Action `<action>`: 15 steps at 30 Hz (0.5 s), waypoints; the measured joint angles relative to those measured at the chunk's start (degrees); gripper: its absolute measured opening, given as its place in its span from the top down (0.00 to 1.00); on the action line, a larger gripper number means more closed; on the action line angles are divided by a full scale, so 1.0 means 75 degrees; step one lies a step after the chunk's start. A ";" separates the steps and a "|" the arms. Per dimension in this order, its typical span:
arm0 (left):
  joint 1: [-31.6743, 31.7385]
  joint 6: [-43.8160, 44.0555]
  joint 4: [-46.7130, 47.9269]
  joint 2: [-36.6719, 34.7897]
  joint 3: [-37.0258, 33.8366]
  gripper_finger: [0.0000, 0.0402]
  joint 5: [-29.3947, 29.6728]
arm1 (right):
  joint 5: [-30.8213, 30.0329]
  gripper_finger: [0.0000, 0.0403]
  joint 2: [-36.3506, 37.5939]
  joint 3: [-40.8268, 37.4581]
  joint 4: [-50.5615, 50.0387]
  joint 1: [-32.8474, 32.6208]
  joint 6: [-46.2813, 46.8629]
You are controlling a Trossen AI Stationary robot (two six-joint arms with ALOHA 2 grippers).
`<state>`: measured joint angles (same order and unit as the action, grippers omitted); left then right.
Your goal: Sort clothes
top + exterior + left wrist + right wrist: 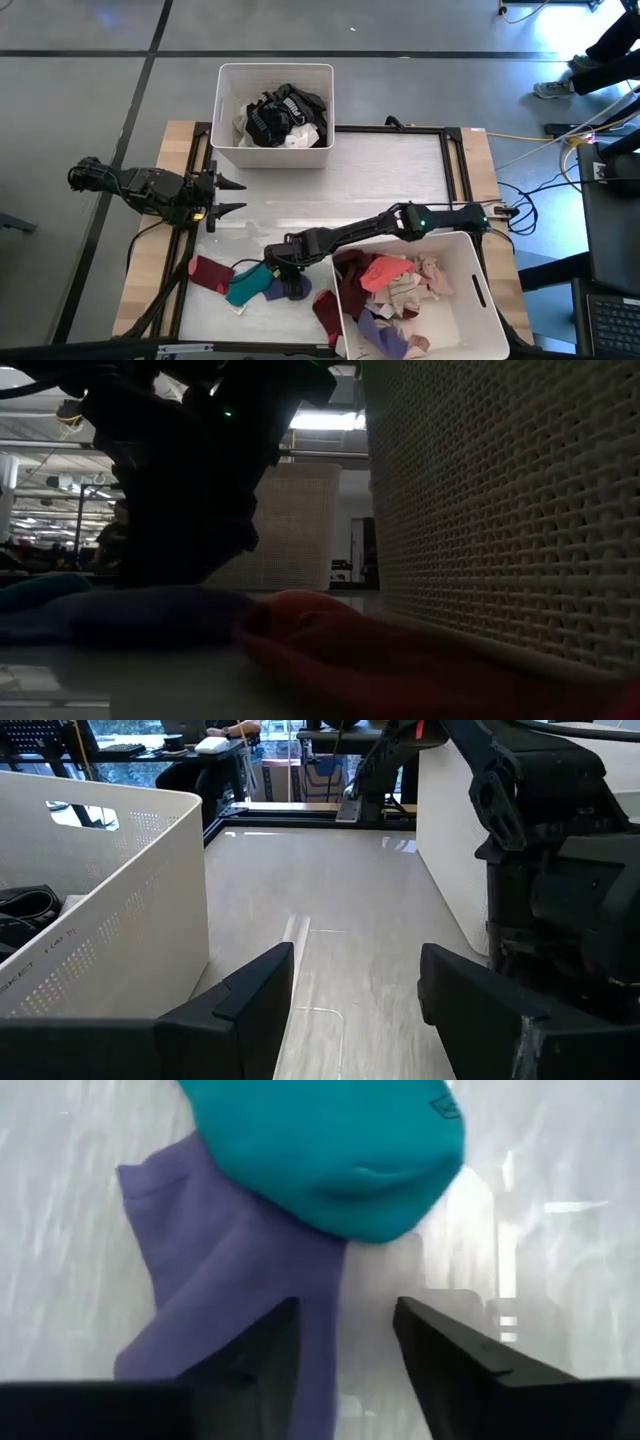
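Right pincer: your right pincer point(283, 268) is low over the surface point(380, 180), its jaws parted a little and holding nothing; the purple sock sits just ahead of the fingertips point(250, 1370).
Purple sock: the purple sock point(230, 1290) lies flat directly under and in front of that pincer, partly covered by the teal one.
Teal sock: the teal sock point(330, 1150) lies just beyond the purple one, overlapping its far end.
Maroon sock: a maroon sock point(210, 272) lies on the far side of the teal sock from your pincer, near it.
Near bin: the white bin point(480, 300) behind the pincer, alongside the right arm, holds a heap of pink, red, beige and purple clothes point(400, 290); a maroon piece point(328, 315) lies on the surface beside its wall.
Far bin: the second white bin point(275, 155) stands well apart across the surface, with black and white clothes point(282, 115) inside.
Left pincer: your left pincer point(228, 197) waits beside that far bin, jaws half open, nothing in them.
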<state>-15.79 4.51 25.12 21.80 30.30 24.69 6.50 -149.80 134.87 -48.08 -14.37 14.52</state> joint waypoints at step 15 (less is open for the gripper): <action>-0.0003 0.0000 0.0003 0.0006 0.0000 0.48 0.0000 | -0.2498 0.49 -0.0022 0.0021 -0.0431 0.0025 -0.0769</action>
<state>-15.81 4.51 25.15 21.85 30.30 24.69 -12.24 -149.96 135.03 -51.31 -14.18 8.75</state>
